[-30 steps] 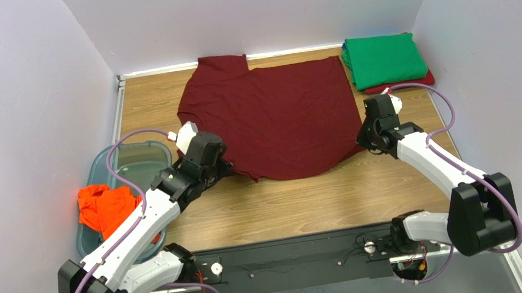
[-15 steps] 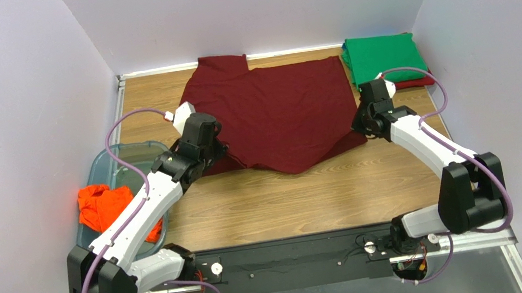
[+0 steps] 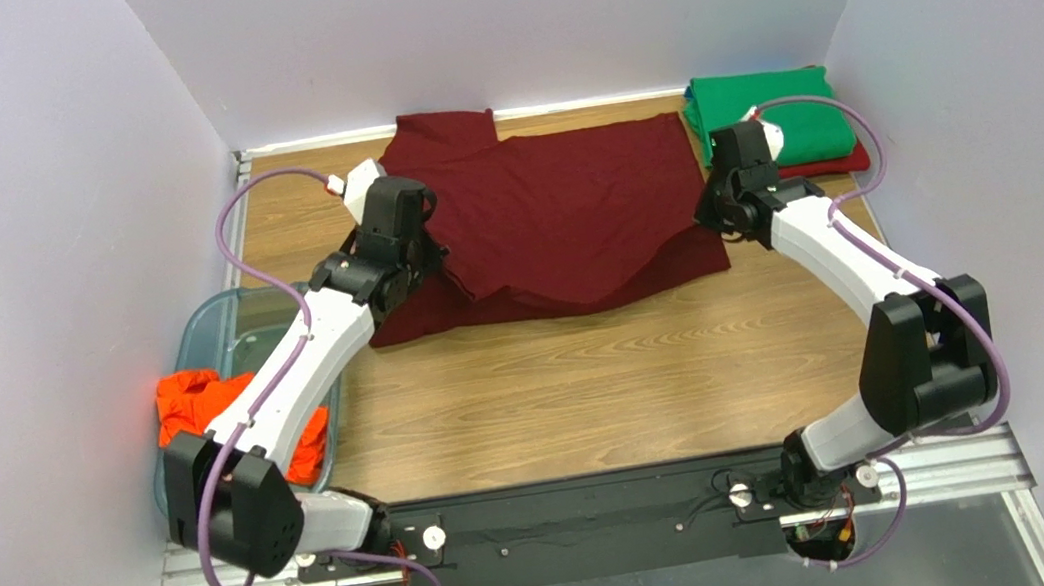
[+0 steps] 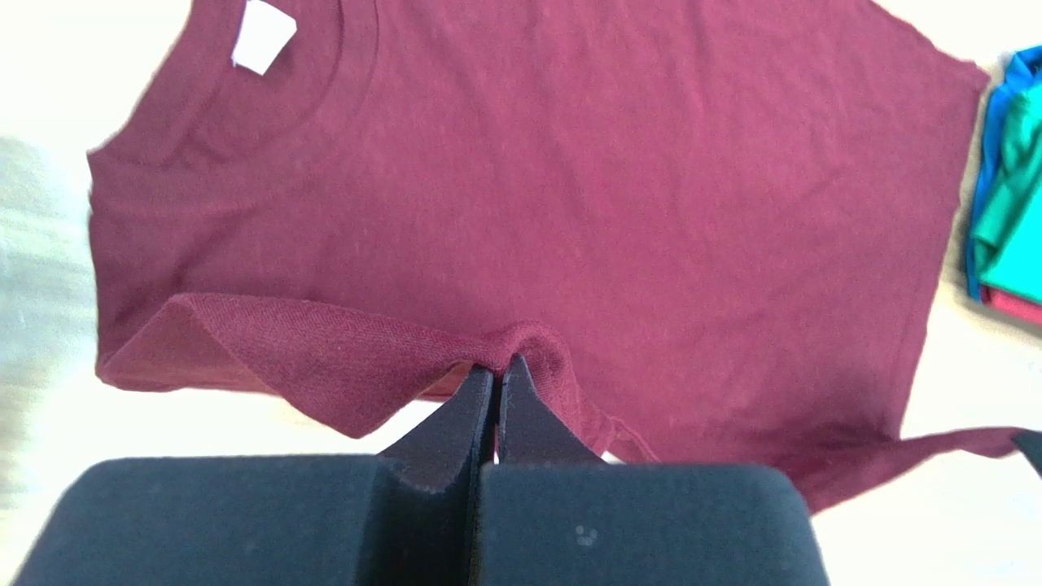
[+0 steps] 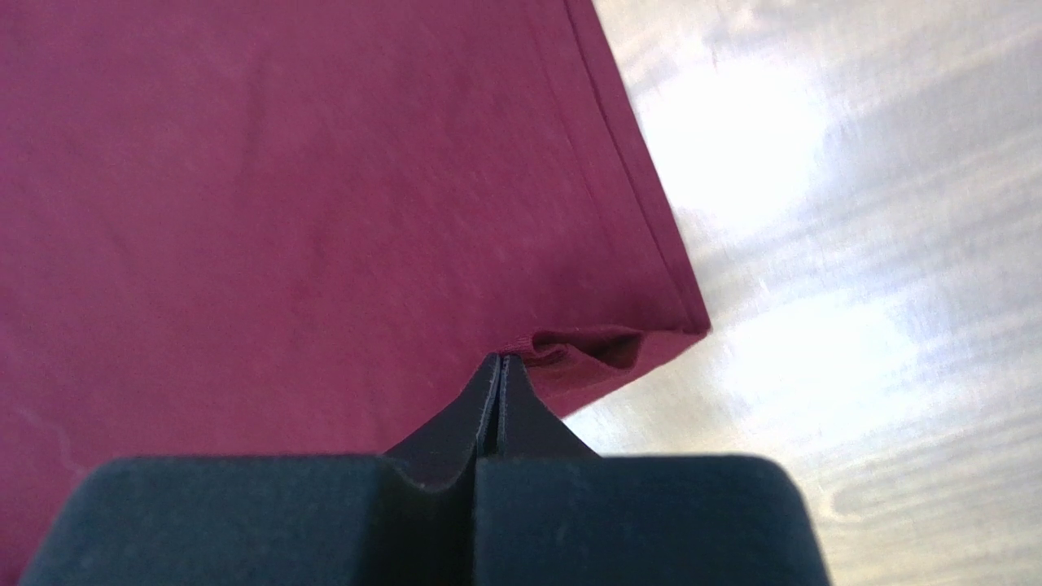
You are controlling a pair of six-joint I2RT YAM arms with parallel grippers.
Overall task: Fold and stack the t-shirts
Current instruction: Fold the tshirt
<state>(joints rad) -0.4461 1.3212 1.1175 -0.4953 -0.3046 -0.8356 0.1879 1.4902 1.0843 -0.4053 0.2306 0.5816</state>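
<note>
The dark maroon t-shirt [image 3: 556,213] lies spread at the back middle of the table, its near part folded up over itself. Its white neck label [image 4: 262,34] shows in the left wrist view. My left gripper [image 3: 436,256] is shut on the shirt's left edge [image 4: 367,348], lifting a fold. My right gripper [image 3: 705,216] is shut on the shirt's right hem corner [image 5: 587,348]. A folded green t-shirt [image 3: 771,121] lies on a folded red one [image 3: 844,161] at the back right. An orange t-shirt [image 3: 202,403] lies crumpled in the bin at the left.
A clear plastic bin [image 3: 223,333] stands at the left edge of the wooden table [image 3: 572,393]. White walls close in the left, back and right sides. A black rail [image 3: 574,521] with the arm bases runs along the near edge.
Both grippers have carried the maroon shirt's near edge away from the bases toward the back, folding the lower part over the upper part. The shirt now looks shorter front to back.
</note>
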